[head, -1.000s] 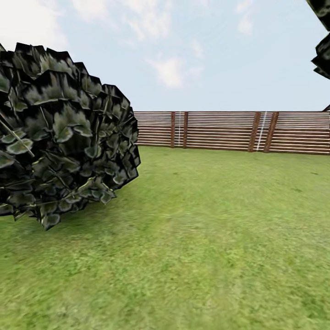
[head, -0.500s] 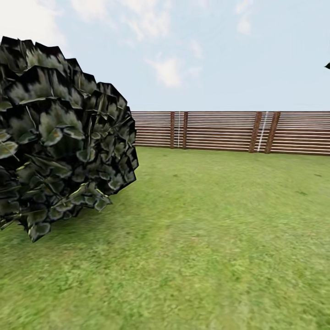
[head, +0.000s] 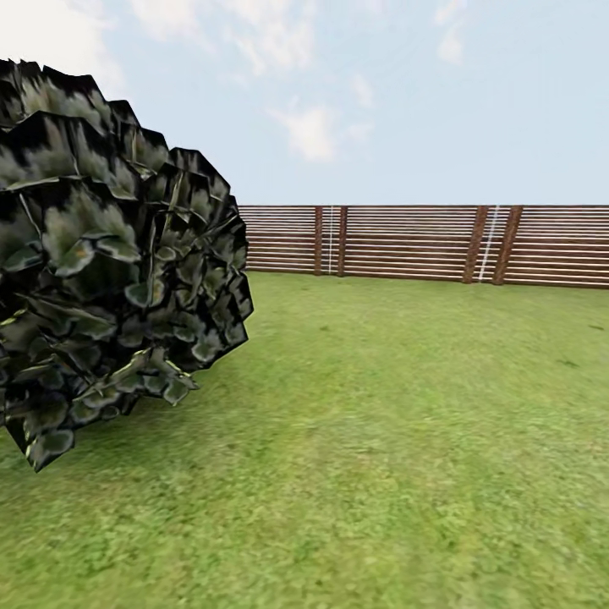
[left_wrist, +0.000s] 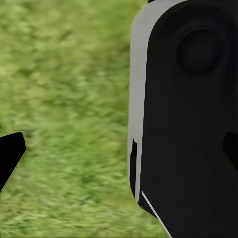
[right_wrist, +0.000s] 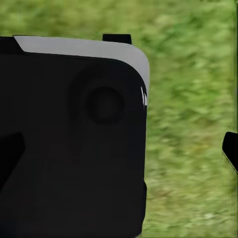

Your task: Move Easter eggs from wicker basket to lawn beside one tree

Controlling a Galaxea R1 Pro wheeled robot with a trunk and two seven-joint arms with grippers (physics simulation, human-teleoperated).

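The lawn (head: pixel 381 440) stretches ahead of me, mottled green, up to a fence. The Easter eggs and the wicker basket are out of view. In the left wrist view my left gripper (left_wrist: pixel 119 153) hangs over grass, one black fingertip (left_wrist: pixel 9 159) at the picture's edge and the other far across, so it is open and empty. In the right wrist view my right gripper (right_wrist: pixel 119 151) looks the same, with a fingertip (right_wrist: pixel 230 151) at the edge over grass.
A big dark leafy mass (head: pixel 101 254) hangs close at the left, reaching almost to the grass, with no trunk showing. A brown slatted fence (head: pixel 423 244) closes the far side. A black and grey part of my own body (left_wrist: pixel 188 114) lies beyond each gripper.
The near part of the head view has shifted, so the camera moved. The leafy mass now sits lower and further left, and the dark foliage at the top right has left the picture.
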